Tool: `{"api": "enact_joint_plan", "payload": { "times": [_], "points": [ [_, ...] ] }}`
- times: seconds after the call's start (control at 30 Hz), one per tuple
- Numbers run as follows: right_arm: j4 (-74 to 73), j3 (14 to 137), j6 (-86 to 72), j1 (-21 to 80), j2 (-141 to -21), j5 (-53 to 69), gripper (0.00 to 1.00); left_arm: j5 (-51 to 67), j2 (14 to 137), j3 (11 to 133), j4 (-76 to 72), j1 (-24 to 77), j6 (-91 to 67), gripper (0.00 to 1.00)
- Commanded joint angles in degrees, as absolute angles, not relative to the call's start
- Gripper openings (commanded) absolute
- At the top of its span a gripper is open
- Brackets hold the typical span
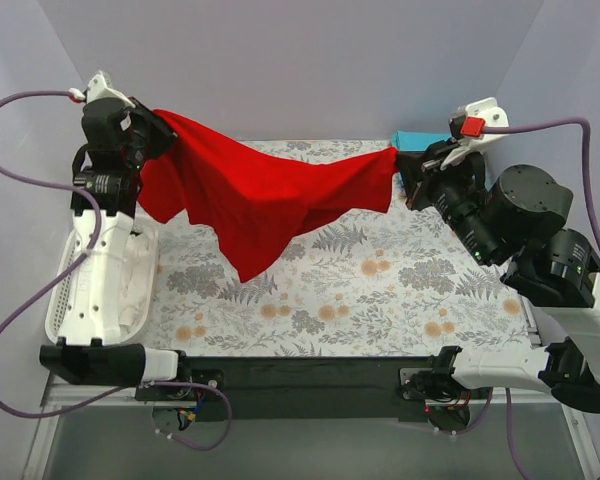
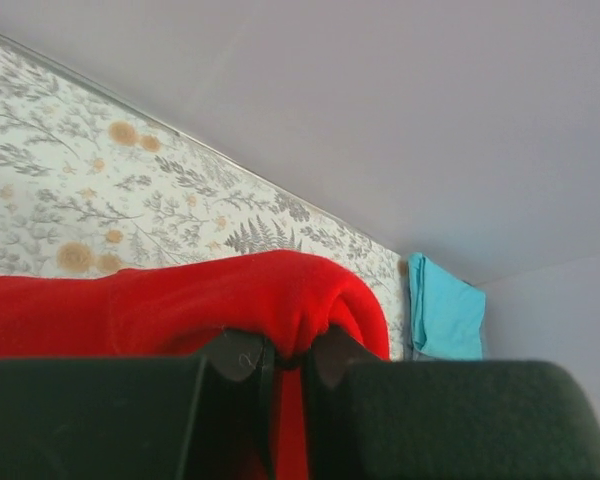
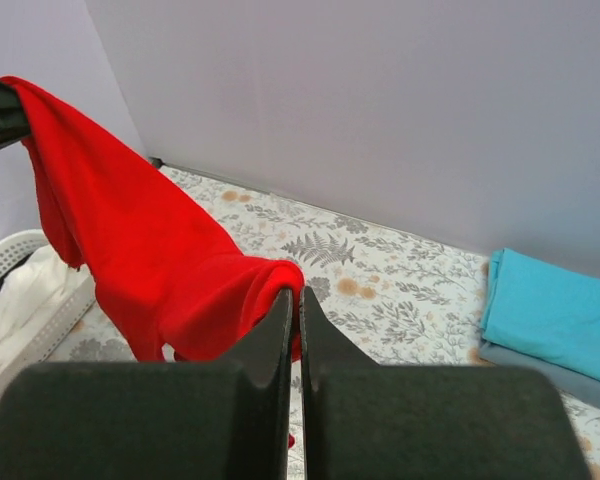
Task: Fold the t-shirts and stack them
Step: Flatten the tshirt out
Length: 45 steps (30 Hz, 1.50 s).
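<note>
The bright red t-shirt (image 1: 265, 195) hangs stretched in the air between my two grippers, its lower part drooping to a point over the floral table. My left gripper (image 1: 152, 130) is shut on its left end at the back left; in the left wrist view (image 2: 288, 352) red cloth (image 2: 230, 300) is pinched between the jaws. My right gripper (image 1: 408, 162) is shut on its right end; it also shows in the right wrist view (image 3: 298, 300) with red cloth (image 3: 150, 250). A folded teal t-shirt (image 3: 555, 310) lies on a grey-blue one (image 3: 540, 365) at the back right.
A white lattice basket (image 1: 65, 290) with white cloth inside stands at the left edge of the table. The floral tablecloth (image 1: 380, 290) covers the table. Lilac walls close in the back and both sides. The teal stack (image 1: 412, 140) sits just behind my right gripper.
</note>
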<state>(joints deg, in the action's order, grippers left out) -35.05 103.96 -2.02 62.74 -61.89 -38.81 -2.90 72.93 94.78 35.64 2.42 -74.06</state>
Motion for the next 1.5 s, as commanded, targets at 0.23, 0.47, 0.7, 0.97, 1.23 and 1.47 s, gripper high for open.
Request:
{"api": "enact_joint_plan", "payload": {
  "times": [0.23,0.47,0.7,0.97,1.23,1.47],
  "points": [
    [-33.5,80.8,-4.6,61.6,-59.3,-47.6,0.01,19.9,117.7,124.3,44.9,7.0,-73.6,0.48],
    [-34.1,62.2,-17.7,54.1,-56.9,-38.1,0.01,11.3,102.1,93.6,37.8,7.3,-79.2,0.58],
    [-32.7,54.1,-20.9,45.2,-59.5,-32.4,0.01,-1.4,81.2,64.3,36.7,9.6,-87.5,0.46],
    [-27.6,53.4,-19.3,41.9,-63.0,-27.4,0.01,-9.6,78.3,53.4,36.8,13.7,-94.6,0.46],
    [-25.4,52.1,-18.4,39.4,-62.9,-24.4,0.01,-11.0,86.8,53.4,33.7,15.3,-97.1,0.46],
    [-24.4,51.0,-17.8,37.3,-62.4,-22.3,0.01,-10.3,91.8,55.1,33.6,15.8,-98.3,0.45]
  ]
}}
